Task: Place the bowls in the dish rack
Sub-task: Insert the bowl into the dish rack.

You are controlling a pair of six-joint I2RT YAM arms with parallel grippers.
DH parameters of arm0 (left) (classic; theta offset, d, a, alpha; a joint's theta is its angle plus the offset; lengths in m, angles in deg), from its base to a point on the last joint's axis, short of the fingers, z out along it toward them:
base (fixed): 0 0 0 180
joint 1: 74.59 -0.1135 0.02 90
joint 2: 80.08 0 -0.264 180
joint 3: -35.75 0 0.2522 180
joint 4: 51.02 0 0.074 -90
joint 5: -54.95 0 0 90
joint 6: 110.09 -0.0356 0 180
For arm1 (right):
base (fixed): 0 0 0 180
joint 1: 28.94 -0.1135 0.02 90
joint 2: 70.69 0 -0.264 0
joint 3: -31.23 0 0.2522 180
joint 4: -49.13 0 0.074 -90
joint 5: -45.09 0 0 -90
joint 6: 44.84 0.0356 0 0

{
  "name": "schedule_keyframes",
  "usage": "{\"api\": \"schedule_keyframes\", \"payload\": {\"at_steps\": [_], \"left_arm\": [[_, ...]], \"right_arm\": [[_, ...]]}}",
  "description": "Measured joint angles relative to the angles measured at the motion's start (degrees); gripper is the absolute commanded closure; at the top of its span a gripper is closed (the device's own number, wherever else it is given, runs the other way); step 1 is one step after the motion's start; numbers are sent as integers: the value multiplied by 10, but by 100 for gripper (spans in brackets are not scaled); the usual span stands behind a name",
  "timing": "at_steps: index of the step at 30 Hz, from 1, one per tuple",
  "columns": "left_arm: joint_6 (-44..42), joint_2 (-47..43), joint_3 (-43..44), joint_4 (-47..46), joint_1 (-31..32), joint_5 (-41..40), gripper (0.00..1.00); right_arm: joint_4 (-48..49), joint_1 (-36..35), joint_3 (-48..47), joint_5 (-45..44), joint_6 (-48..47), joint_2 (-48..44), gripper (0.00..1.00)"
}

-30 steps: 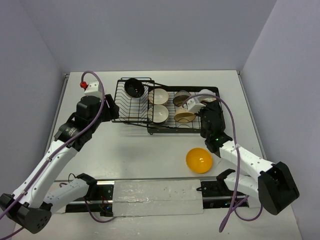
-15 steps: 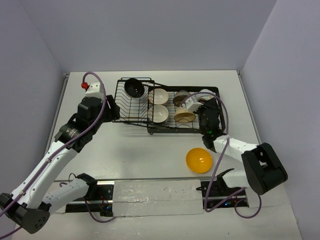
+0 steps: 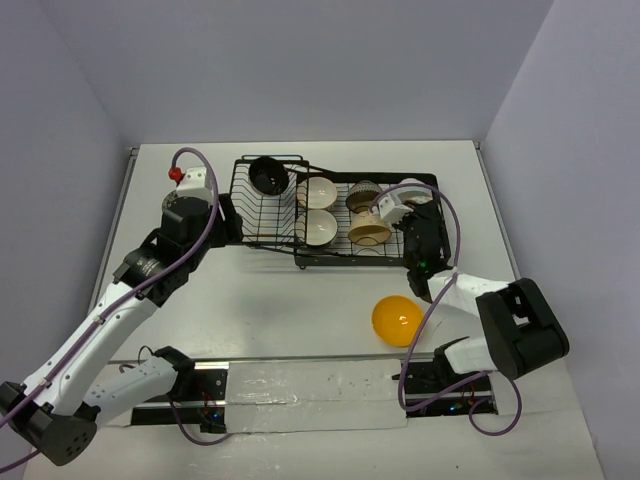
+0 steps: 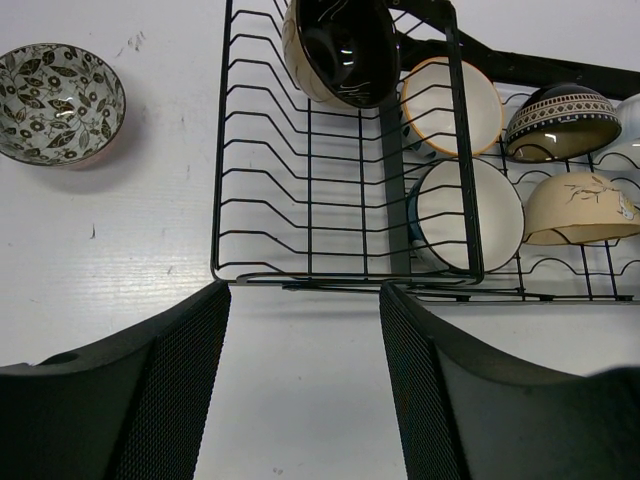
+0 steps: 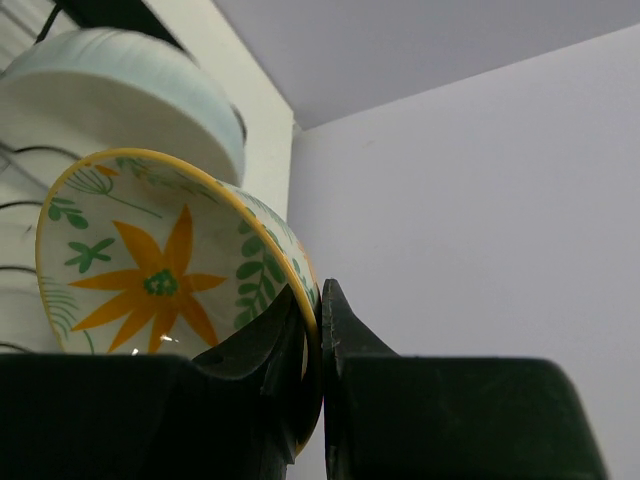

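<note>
The dish rack (image 3: 270,212) is black wire and holds several bowls: a black one (image 3: 268,175), two cream ones (image 3: 318,190), a brown patterned one (image 3: 362,193) and a tan one (image 3: 368,234). My right gripper (image 5: 320,300) is shut on the rim of a white bowl with an orange flower (image 5: 150,260), tilted over the rack's right end beside a pale bowl (image 5: 120,95). My left gripper (image 4: 304,295) stands open and holds nothing, just in front of the rack's left section (image 4: 340,180). A greyish leaf-patterned bowl (image 4: 58,102) sits on the table left of the rack. An orange-yellow bowl (image 3: 397,320) lies on the table.
The right arm's elbow (image 3: 515,330) is folded close to the orange-yellow bowl. A purple cable (image 3: 190,160) loops over the left arm. Walls close the table at the back and on both sides.
The right arm has folded in, and its flower bowl has shifted slightly toward the rack's right end. The left arm has barely moved. Neither gripper has changed its state.
</note>
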Motion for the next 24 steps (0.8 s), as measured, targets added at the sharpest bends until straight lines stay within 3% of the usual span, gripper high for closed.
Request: {"api": "schedule_keyframes", "payload": {"at_steps": [8, 14, 18, 24], "left_arm": [[-1, 0, 0, 0, 7, -9, 31], [-4, 0, 0, 0, 15, -15, 30], [-5, 0, 0, 0, 18, -20, 30], [-6, 0, 0, 0, 19, -20, 30]], "right_arm": [[-56, 1, 16, 7, 31, 1, 98], [-69, 1, 16, 9, 53, 5, 84], [-72, 1, 16, 9, 62, 15, 69], [-68, 3, 16, 8, 73, 16, 67]]}}
